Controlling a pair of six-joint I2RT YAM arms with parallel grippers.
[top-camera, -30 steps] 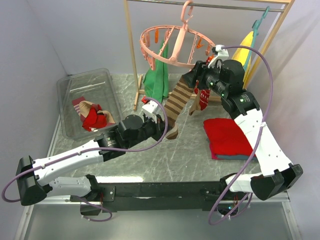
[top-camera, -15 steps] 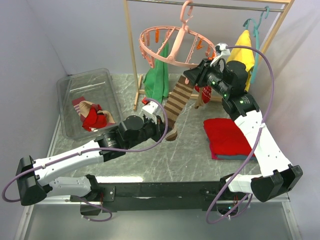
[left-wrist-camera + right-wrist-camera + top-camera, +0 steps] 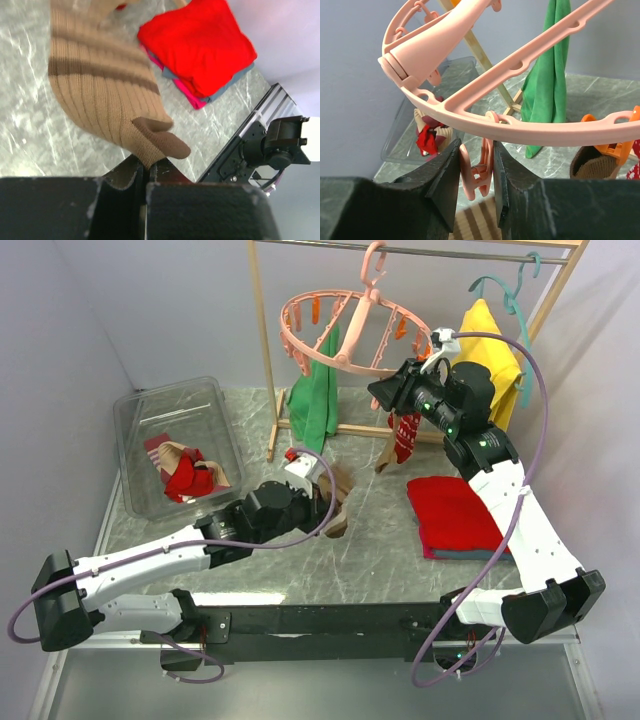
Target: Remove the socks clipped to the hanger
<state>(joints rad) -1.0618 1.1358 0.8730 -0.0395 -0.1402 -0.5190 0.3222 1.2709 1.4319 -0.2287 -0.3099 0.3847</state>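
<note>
The salmon-pink hanger [image 3: 345, 328] hangs from the rail by its hook. My right gripper [image 3: 385, 391] is at its near rim, shut on a pink clip peg [image 3: 479, 170] under the ring [image 3: 530, 134]. A tan sock with brown stripes [image 3: 107, 95] hangs free of the hanger, with my left gripper [image 3: 146, 170] shut on it near its dark toe, low over the table [image 3: 325, 495]. A red patterned sock [image 3: 405, 435] and a tan sock [image 3: 384, 456] hang from the rim. An orange peg [image 3: 612, 147] holds a tan-brown sock [image 3: 592, 164].
A clear bin [image 3: 140, 405] at the left holds several socks [image 3: 185, 472]. A long green cloth [image 3: 315, 395] hangs by the wooden rack post [image 3: 262, 360]. A folded red cloth [image 3: 455, 512] lies at the right. Yellow cloth on a teal hanger [image 3: 488, 340] hangs behind my right arm.
The right gripper closed on the pink peg. The striped sock came off the hanger and dropped with my left gripper, which drew it down towards the near side.
</note>
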